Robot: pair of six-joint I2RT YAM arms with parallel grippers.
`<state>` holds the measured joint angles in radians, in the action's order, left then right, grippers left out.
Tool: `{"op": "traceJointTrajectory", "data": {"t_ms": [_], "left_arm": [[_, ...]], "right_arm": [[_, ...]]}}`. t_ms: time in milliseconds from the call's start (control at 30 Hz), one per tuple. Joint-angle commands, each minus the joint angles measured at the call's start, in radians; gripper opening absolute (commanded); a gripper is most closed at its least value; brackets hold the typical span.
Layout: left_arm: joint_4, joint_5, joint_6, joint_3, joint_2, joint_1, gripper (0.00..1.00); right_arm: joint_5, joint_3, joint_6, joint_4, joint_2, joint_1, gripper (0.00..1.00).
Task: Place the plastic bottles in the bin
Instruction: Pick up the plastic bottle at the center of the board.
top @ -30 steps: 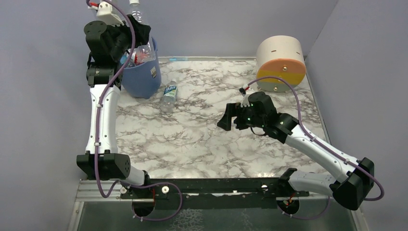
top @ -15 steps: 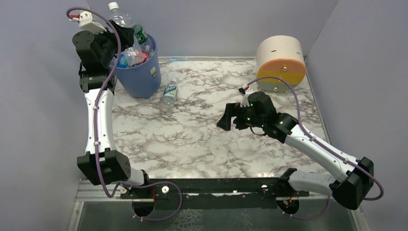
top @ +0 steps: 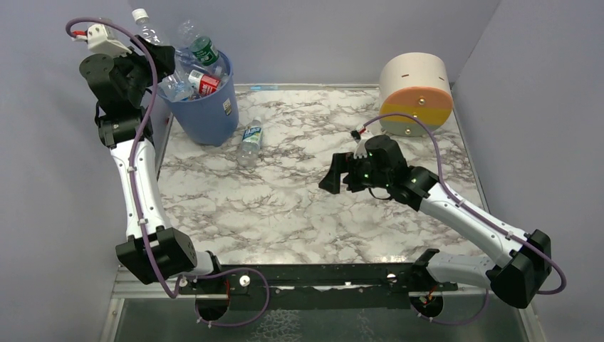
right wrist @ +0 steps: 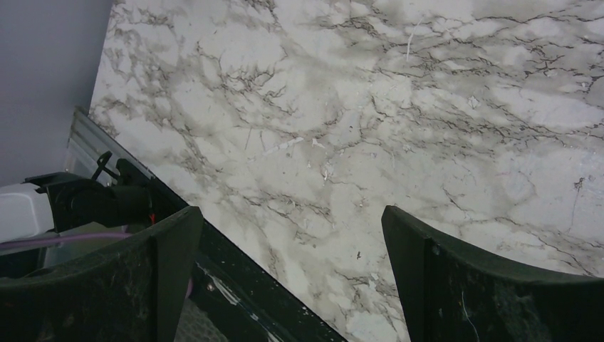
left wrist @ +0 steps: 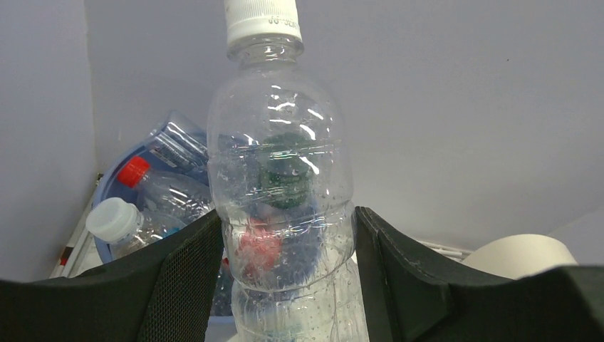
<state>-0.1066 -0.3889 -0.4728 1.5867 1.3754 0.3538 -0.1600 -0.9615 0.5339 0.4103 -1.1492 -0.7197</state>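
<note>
Held bottle (left wrist: 281,185): cap lettering unreadable

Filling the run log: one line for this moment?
left tool: shut on white-capped bottle, raised beside bin | right tool: open, empty | bin: heaped with bottles | table: loose bottle lying near bin

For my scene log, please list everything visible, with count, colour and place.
bin: one, blue, table's far left.
bottles in bin: several, clear, green and red labels.
held bottle: one, clear, white cap, in air, left of bin.
lying bottle: one, clear, blue label, on table beside bin.
drum: one, cream-orange-yellow, far right.
table: one, white-grey marble.
left arm: white-black, jaws shut on held bottle.
right arm: white-black, jaws open, above table.
</note>
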Motion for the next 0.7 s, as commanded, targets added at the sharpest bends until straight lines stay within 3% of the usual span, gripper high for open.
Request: {"op": "traceJointTrajectory", "data": {"t_ms": [0, 667], "left_arm": [[0.018, -0.073, -0.028, -0.010, -0.022, 0.036, 0.66], [0.121, -0.121, -0.101, -0.045, 0.020, 0.068, 0.66]], "right_arm": [[-0.032, 0.004, -0.004, -0.023, -0.014, 0.004, 1.00], [-0.063, -0.017, -0.015, -0.036, -0.074, 0.003, 1.00]]}}
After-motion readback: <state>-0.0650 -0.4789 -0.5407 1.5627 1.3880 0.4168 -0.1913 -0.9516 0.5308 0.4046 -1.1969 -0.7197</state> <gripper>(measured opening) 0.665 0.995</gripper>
